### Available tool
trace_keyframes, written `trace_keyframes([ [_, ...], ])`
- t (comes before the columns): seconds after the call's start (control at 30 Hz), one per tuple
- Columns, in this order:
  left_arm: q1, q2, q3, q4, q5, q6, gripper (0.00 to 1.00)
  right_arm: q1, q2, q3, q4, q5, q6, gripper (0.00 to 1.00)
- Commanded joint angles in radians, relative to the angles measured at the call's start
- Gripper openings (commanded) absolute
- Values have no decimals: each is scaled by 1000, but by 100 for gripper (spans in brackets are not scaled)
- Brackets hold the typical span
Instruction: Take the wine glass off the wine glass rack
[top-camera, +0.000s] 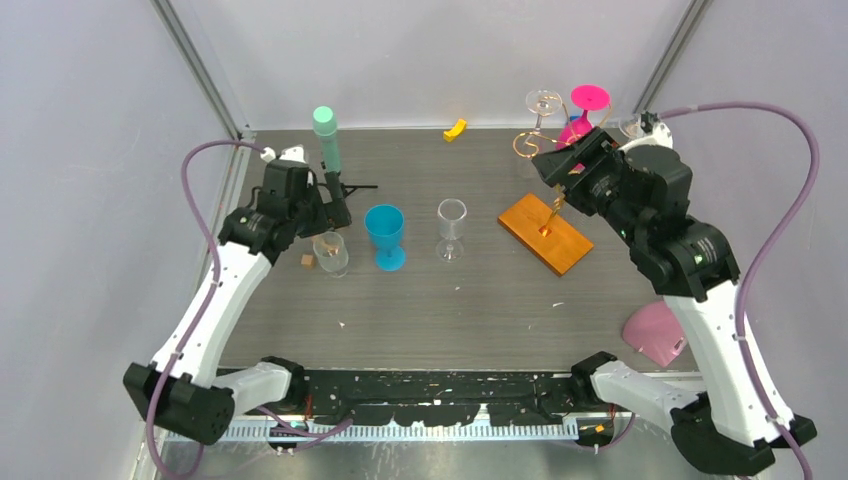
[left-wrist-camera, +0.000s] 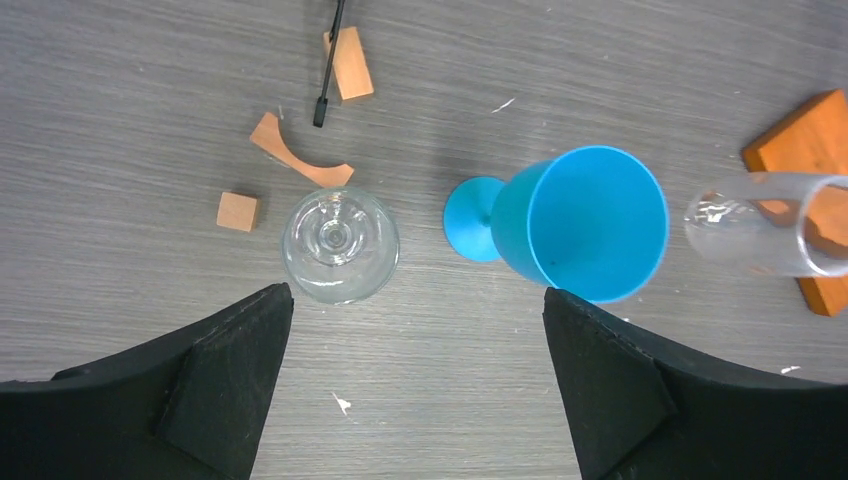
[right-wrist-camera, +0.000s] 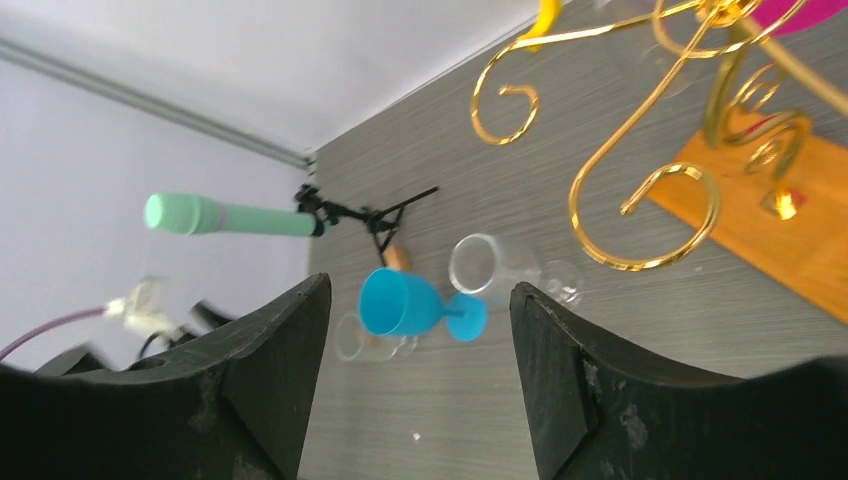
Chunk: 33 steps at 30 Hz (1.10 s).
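Left gripper (left-wrist-camera: 417, 293) gapes over a small clear glass (left-wrist-camera: 340, 245); right gripper (right-wrist-camera: 420, 290), spread and empty, must next grasp the gold-wire wine glass rack's (top-camera: 545, 232) hanging clear wine glass (top-camera: 543, 103).

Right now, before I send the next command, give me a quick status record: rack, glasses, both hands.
rack: wine glass rack upright, back right
hanging: clear wine glass and pink wine glass, upside down on the scroll arms
set down: small clear glass, blue goblet, tall clear glass, all upright, left of the rack
left arm: left hand open, empty, above the small clear glass
right arm: right hand open, empty, near the scroll arms
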Motion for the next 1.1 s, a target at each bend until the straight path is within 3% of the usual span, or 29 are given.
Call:
trace_keyframes([
  [0.0,6,-78,12,-14,56,74,100,-1,77,132,-108,200,-99,71],
  [0.13,6,-132,-12,1,94,113,100,-7,158,258,-123,294,-161,71],
  [0.37,6,-145,-32,-1,136,129,100,-74,334,411,-128,228,-223,71],
  [0.53,6,-145,-41,12,147,131,100,-217,422,382,-39,76,-100,69],
  [0.77,6,-137,-14,-35,147,113,100,-260,512,355,134,-42,53,47],
  [1.07,6,-153,-10,-39,177,119,100,-262,589,362,137,26,156,42],
])
